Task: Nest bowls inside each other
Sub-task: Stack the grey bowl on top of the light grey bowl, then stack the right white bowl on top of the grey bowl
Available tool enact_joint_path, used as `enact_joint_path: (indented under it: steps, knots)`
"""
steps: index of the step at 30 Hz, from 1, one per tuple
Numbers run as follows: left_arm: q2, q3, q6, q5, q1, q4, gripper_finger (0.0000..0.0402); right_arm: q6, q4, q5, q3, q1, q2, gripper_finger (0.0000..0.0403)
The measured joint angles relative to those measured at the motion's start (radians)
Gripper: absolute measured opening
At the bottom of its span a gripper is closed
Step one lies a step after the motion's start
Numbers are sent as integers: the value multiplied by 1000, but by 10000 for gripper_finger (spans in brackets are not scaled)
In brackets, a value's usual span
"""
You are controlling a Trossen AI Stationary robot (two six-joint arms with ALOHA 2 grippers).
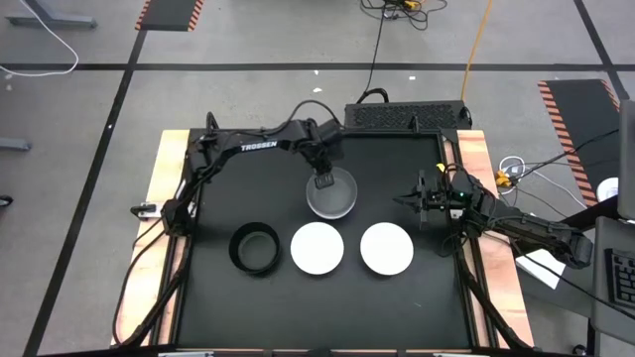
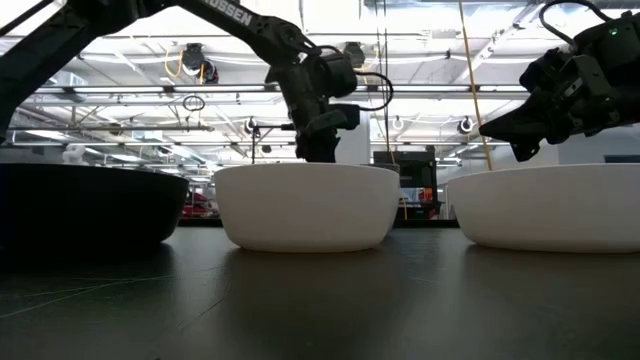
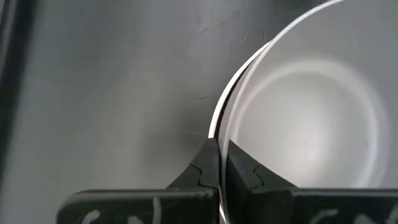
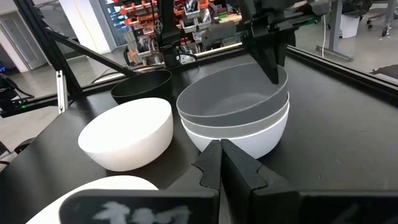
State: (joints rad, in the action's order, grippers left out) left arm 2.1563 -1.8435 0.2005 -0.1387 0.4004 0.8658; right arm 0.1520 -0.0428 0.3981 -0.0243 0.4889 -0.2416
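Bowls sit on the black table (image 1: 213, 307) in two groups: a grey bowl (image 1: 331, 193) toward the back middle, nested in a white bowl (image 4: 249, 138) whose rim shows as a pale band just under it in the right wrist view, and a row of three nearer the front, with the black bowl (image 1: 254, 248) on the left, a white bowl (image 1: 317, 248) in the middle and another white bowl (image 1: 386, 248) on the right, none touching. The left gripper (image 1: 323, 180) reaches in from the table's back left corner, arm stretched across and wrist bent steeply down, and its fingers (image 3: 208, 163) are pinched on the grey bowl's rim, one inside the wall and one outside, at the edge farthest from the front row. The right gripper (image 1: 409, 200) hangs above the table near the right edge, level with the stack and well apart from it, pointing toward it with the forearm running back off the table's right side; its fingers (image 4: 211, 163) are pressed together with nothing between them.
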Motion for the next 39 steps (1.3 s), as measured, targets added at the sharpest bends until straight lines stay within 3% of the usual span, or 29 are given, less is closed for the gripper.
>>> enact_joint_path:
  steps: [16, 24, 32, 39]
  knots:
    - [34, -3, 1, -8, 2, -8, 17, -7, 0, 0, 0, 0, -13, 0]
    - [46, 6, 21, -70, -3, 2, 98, -7, 0, 0, 0, 0, -15, 0]
    - [42, 2, 17, -45, -19, -46, 201, -7, 0, 0, 0, 0, -15, 0]
    - [42, 2, 15, -45, -21, -53, 260, -7, 0, 0, 0, 0, -15, 0]
